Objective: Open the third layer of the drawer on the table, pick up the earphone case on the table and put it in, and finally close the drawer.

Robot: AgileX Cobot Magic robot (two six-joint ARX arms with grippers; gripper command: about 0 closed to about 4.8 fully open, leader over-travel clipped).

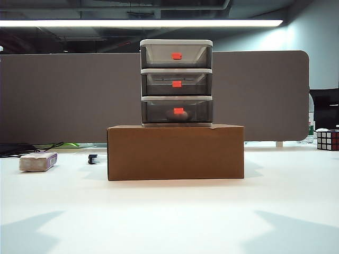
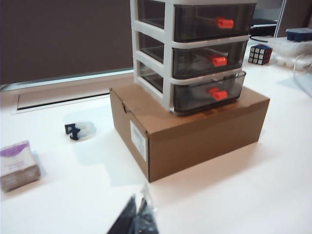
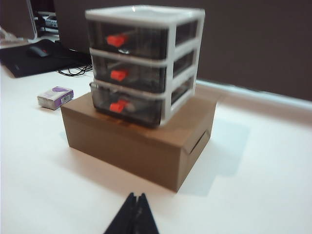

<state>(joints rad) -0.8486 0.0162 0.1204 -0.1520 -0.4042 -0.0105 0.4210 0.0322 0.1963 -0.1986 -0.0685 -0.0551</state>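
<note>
Centered on the white surface [image 1: 169, 217], a brown cardboard box [image 1: 175, 152] carries the three-tier drawer unit [image 1: 176, 82], set back from the box's front edge. The top two tiers sit flush and closed; the third layer [image 1: 177, 111], lowest, sticks out slightly and shows a pale oblong shape behind its red-orange handle, probably the earphone case [image 1: 176, 114]. Broad bare surface lies in front of the box. Both claws are pulled back near the surface's front: left claw [image 2: 138, 214] clenched on something thin and translucent; right claw [image 3: 136, 209] clenched, empty. A greyish block with a purple end [image 1: 38, 161] sits far left.
</note>
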